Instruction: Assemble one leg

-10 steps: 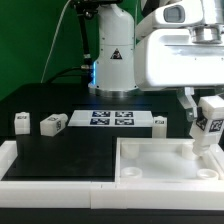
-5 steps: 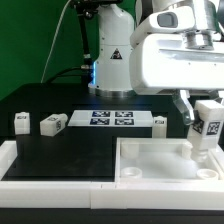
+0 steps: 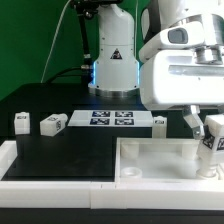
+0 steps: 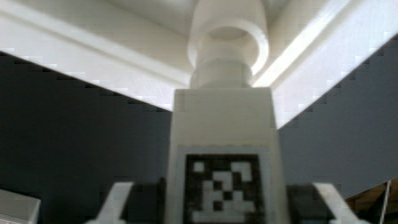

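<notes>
My gripper (image 3: pixel 205 128) is shut on a leg (image 3: pixel 212 138), a small white block with a black-and-white tag. It holds the leg slightly tilted over the near right corner of the white tabletop (image 3: pixel 150 150) at the exterior view's right. In the wrist view the leg (image 4: pixel 222 130) stands between my fingers (image 4: pixel 118 203), and its far end meets the round corner hole (image 4: pixel 228 45) of the tabletop (image 4: pixel 107 50). I cannot tell whether the end is inside the hole. Three more legs lie on the black table: two (image 3: pixel 20 122) (image 3: pixel 53 123) at the left, one (image 3: pixel 159 123) near the middle.
The marker board (image 3: pixel 110 119) lies flat at the table's middle back. The arm's base (image 3: pixel 112 60) stands behind it. A white rim (image 3: pixel 50 170) runs along the front left, beside the tabletop. A green wall backs the scene.
My gripper has moved down and a little to the exterior view's right with the leg, bringing it closer to the tabletop's corner. The loose legs have not moved.
</notes>
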You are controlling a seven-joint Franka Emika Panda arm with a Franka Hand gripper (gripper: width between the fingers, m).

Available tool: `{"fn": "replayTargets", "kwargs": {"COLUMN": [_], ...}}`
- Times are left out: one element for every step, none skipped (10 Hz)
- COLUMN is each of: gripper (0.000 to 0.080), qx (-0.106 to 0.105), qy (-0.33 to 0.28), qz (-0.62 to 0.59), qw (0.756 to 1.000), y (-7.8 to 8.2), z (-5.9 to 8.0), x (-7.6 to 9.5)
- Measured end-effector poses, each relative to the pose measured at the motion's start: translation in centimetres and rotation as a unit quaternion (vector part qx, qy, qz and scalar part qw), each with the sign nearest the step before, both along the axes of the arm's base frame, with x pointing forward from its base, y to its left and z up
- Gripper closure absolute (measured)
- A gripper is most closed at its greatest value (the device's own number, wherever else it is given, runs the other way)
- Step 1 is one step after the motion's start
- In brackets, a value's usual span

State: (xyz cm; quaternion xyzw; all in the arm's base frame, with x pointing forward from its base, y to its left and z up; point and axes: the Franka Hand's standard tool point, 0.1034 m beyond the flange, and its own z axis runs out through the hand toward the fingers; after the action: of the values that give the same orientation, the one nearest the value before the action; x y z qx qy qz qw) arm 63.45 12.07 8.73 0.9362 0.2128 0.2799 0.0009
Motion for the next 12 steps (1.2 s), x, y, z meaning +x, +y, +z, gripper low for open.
{"fn": "replayTargets", "kwargs": {"gripper": [0.0506,0.0506,0.0506,0.0506,0.0506,0.0506,0.0506,0.0506,0.0506,0.0506,0.0431,0.0431], "qx": [0.0,-0.001,-0.001,-0.001,-0.001,0.0,0.0,0.0,0.0,0.001,0.0,0.0], "qy": [0.001,0.004,0.003,0.004,0.006,0.003,0.003,0.003,-0.001,-0.003,-0.003,-0.003], "qz": [0.001,0.001,0.002,0.002,0.003,0.003,0.003,0.003,0.001,0.001,0.002,0.002], "qw": [1.0,1.0,1.0,1.0,1.0,1.0,1.0,1.0,1.0,1.0,1.0,1.0], "y": [0.1,0.1,0.2,0.2,0.3,0.4,0.4,0.3,0.0,0.2,0.1,0.1], "z": [-0.1,-0.5,-0.7,-1.0,-1.4,-1.5,-1.7,-1.9,-1.9,-1.9,-1.9,-1.9], "x": [-0.1,-0.3,-0.5,-0.6,-0.8,-0.8,-0.9,-0.9,-0.8,-0.9,-0.8,-0.8]}}
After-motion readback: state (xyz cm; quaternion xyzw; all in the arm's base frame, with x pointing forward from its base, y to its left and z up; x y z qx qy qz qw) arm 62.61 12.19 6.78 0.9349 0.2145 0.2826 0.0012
